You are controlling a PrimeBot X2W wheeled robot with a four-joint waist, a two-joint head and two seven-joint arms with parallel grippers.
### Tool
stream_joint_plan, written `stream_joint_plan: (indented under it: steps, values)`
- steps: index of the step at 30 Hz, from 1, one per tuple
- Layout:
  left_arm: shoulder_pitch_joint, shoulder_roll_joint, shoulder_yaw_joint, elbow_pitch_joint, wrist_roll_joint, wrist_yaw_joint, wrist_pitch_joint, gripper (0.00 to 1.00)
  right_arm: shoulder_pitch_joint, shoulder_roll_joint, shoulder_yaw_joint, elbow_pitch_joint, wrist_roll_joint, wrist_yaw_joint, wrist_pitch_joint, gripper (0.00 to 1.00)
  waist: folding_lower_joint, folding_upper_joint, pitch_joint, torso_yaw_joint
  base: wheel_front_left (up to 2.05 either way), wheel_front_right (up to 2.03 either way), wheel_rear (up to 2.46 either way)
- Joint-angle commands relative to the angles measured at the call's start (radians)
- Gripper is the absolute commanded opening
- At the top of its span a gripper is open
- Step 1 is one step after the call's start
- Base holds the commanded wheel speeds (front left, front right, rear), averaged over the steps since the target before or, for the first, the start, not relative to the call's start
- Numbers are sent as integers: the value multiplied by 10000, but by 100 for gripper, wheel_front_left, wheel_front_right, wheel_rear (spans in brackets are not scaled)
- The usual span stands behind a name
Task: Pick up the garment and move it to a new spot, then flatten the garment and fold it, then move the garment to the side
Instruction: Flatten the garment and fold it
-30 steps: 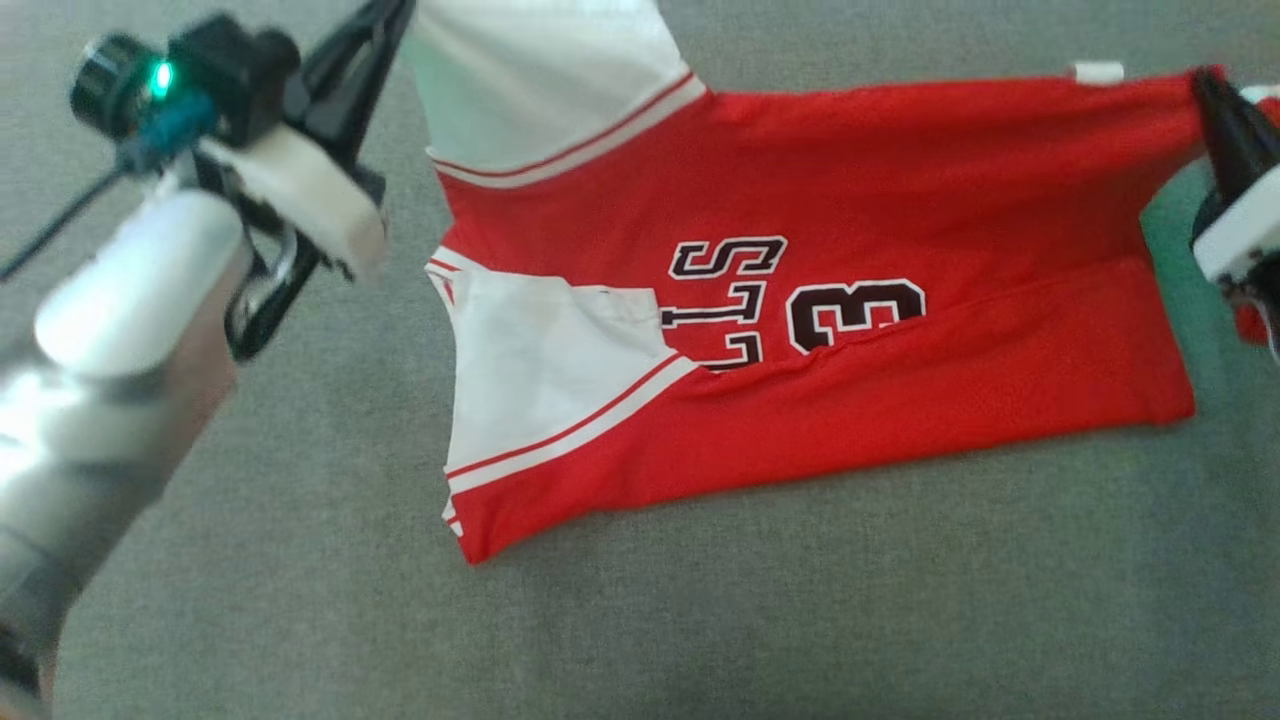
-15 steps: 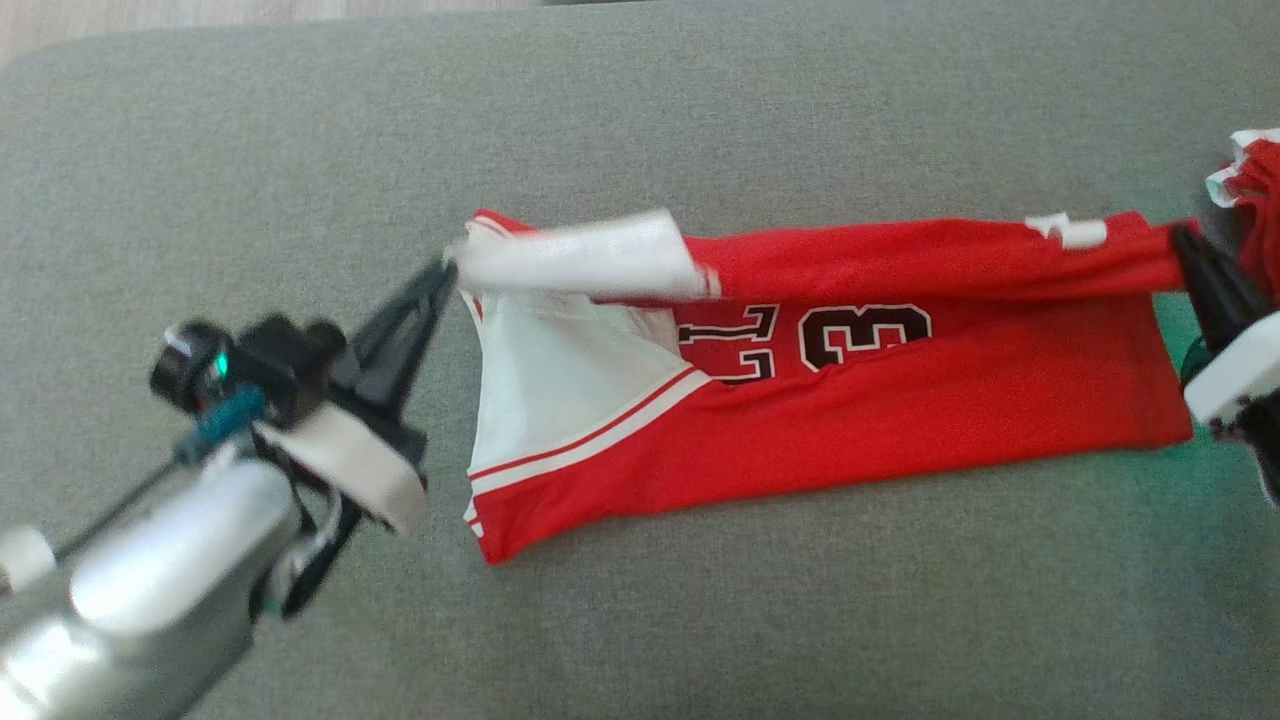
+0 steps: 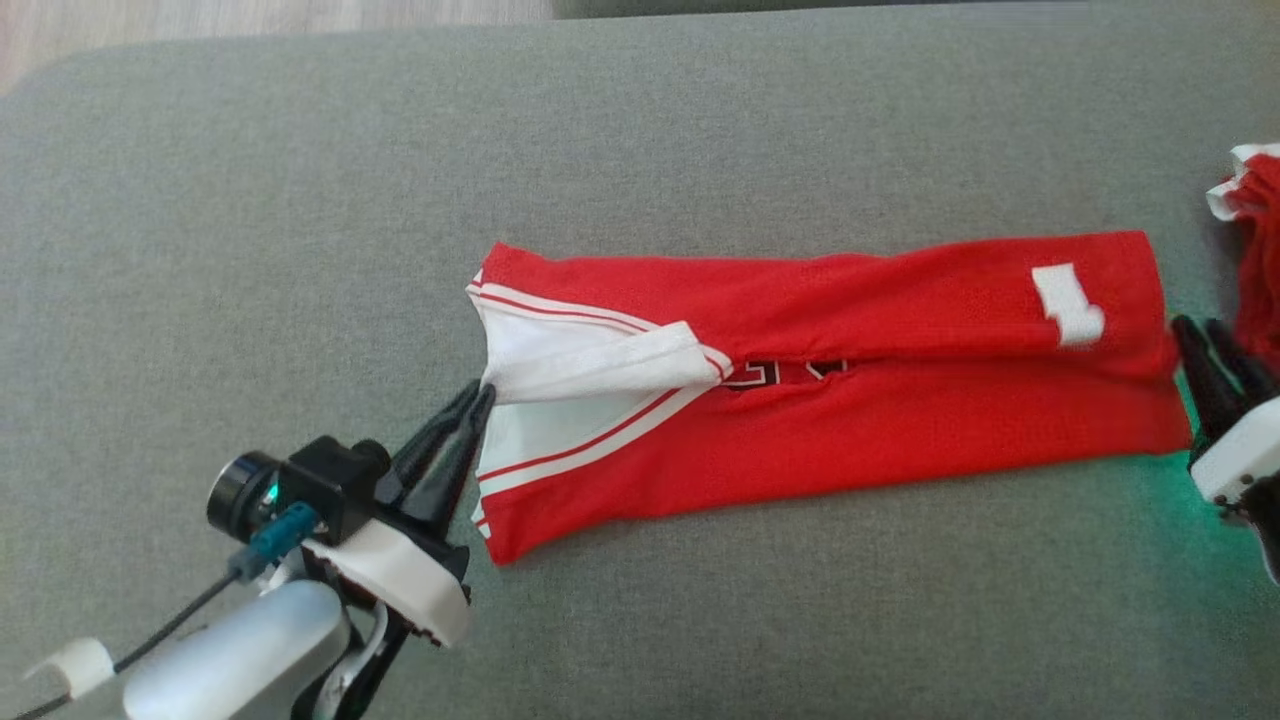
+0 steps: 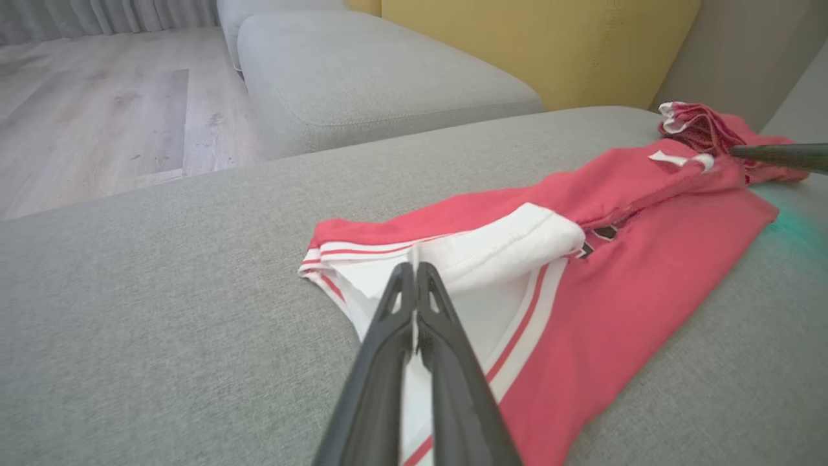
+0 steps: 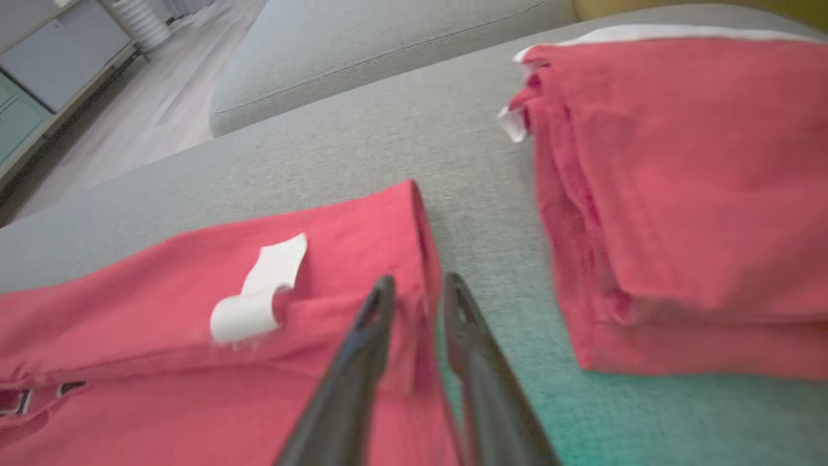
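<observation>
We are mid-fold: the jersey (image 3: 900, 430) lies in a long strip on the sofa cushion (image 3: 300, 200), our left hand (image 3: 480, 393) closed on its white sleeve edge, our right hand (image 3: 1198, 325) parted at the hem; next, we judge, both release and regrip for a crosswise fold.

A grey sofa seat (image 3: 700, 130) stretches wide, with a stack of folded red clothes (image 5: 686, 194) lying at its right end. Beyond it sits a second grey cushion (image 4: 375, 71) beside a yellow backrest (image 4: 550, 45), and pale wooden floor (image 4: 97, 116) runs toward grey curtains (image 4: 97, 16).
</observation>
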Motion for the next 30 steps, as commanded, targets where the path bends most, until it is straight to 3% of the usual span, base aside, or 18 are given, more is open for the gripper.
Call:
stream_joint_plan:
  steps: [1,7,11,16,20,30]
  values:
    - [60,184,452,-113,-21,187,-164,100,339,-181,-120,-95,-121,-17,-224,100,0,-1,-129,-25,0,0,0]
    - [1010,-335,1178,-124,524,1211,-383,100,1217,290,-623,-109,-364,-17,-836,100,0,-1,-627,-149,0,0,0]
    - [2048,-943,2353,-554,1848,2012,-393,100,1740,692,-1055,-151,-648,-17,-1028,100,0,-1,-980,-193,0,0,0]
    - [3090,-1627,3305,-958,3214,2422,-395,100,1810,1115,-1694,76,-879,-17,-904,100,0,-1,-1202,-22,0,0,0]
    - [3808,-2204,3862,-1231,4316,2363,-396,100,1323,1529,-2439,763,-1397,-17,-711,100,0,-1,-1234,326,0,0,0]
    - [4466,-3363,4412,-1045,5746,1493,-397,100,-390,2340,-3698,3760,-3319,-17,-98,100,0,-1,-1050,1121,0,0,0]
